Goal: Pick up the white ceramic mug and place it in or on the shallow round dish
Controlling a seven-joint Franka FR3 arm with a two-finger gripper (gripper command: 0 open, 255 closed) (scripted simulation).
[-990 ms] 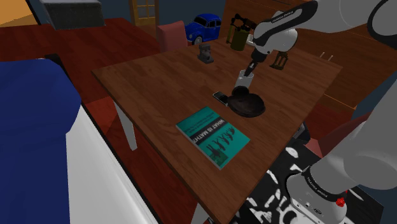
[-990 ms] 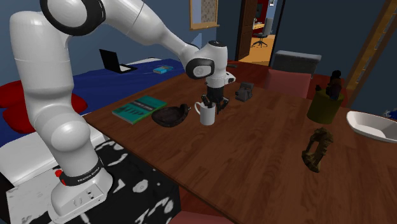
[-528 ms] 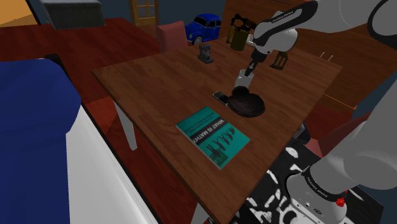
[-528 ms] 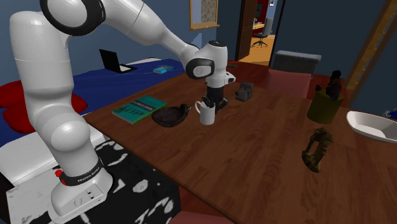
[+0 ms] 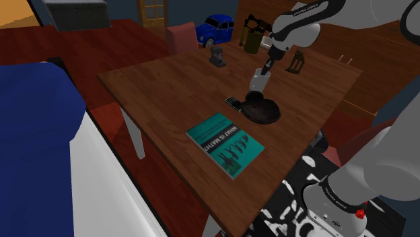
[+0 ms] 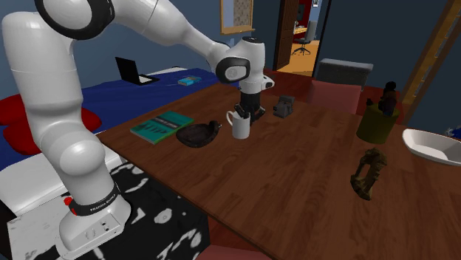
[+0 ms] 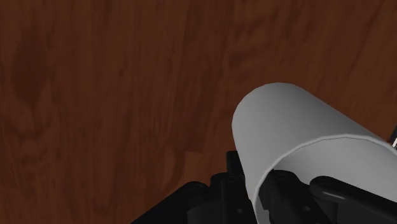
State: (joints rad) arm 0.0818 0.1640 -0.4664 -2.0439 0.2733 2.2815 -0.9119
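Mug point(image 6: 239, 127) upright, handle toward dish point(image 6: 196, 135)

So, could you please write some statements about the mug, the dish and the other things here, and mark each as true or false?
1. The gripper is shut on the white mug. True.
2. The mug sits in the dark dish. False: it is held beside the dish, not in it.
3. A teal book lies on the table. True.
4. The toy car beyond the table is red. False: it is blue.
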